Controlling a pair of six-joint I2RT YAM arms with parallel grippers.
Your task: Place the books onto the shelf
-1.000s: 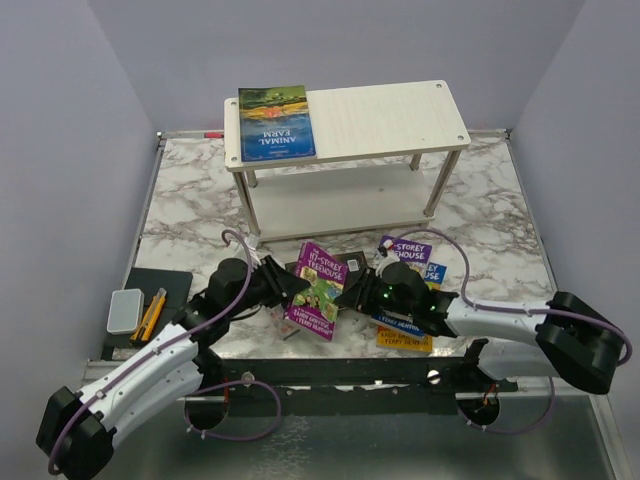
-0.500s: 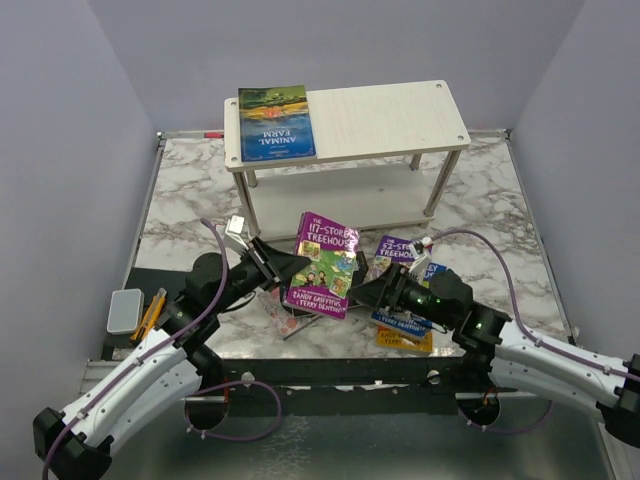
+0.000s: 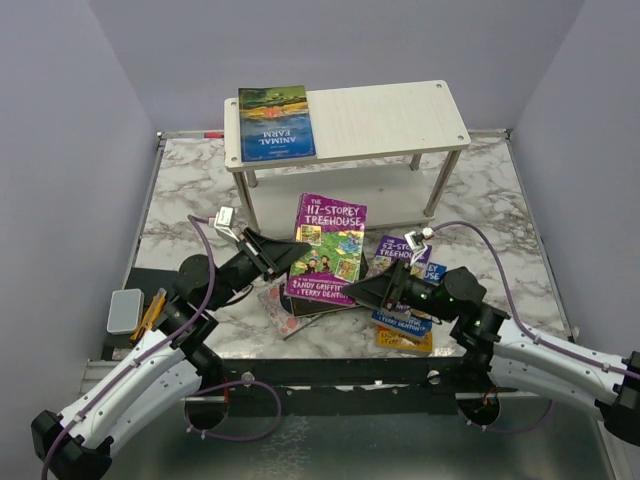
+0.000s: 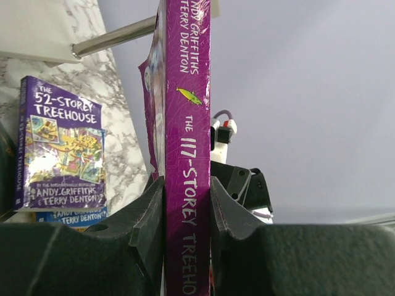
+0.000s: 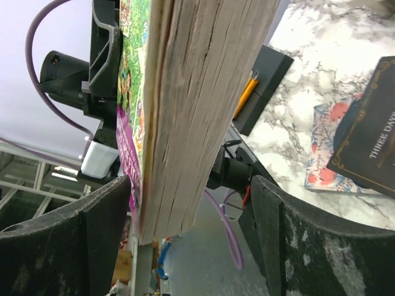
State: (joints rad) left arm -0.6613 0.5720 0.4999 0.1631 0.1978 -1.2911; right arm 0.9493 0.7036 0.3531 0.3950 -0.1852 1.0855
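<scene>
Seen from above, my left fingers (image 3: 288, 256) are clenched on the purple 117-Storey Treehouse paperback (image 3: 330, 245). They hold it cover-up above the marble desk (image 3: 190, 200), just in front of the white wooden shelf (image 3: 385, 115). Animal Farm (image 3: 275, 122) lies flat on the shelf's top tier. My right fingers (image 3: 352, 292) are released, spread wide at the paperback's near edge.

My left wrist camera adds the glossy purple spine (image 4: 188, 142) pinched between two black pads, with the 52-Storey Treehouse (image 4: 58, 148) flat on the desk beyond.

My right wrist camera adds the rough cream page edges (image 5: 197, 92) between my parted fingers. It also shows a dark brown book (image 5: 370, 145) with gold lettering lying partly over a pink floral book (image 5: 322, 148).
</scene>
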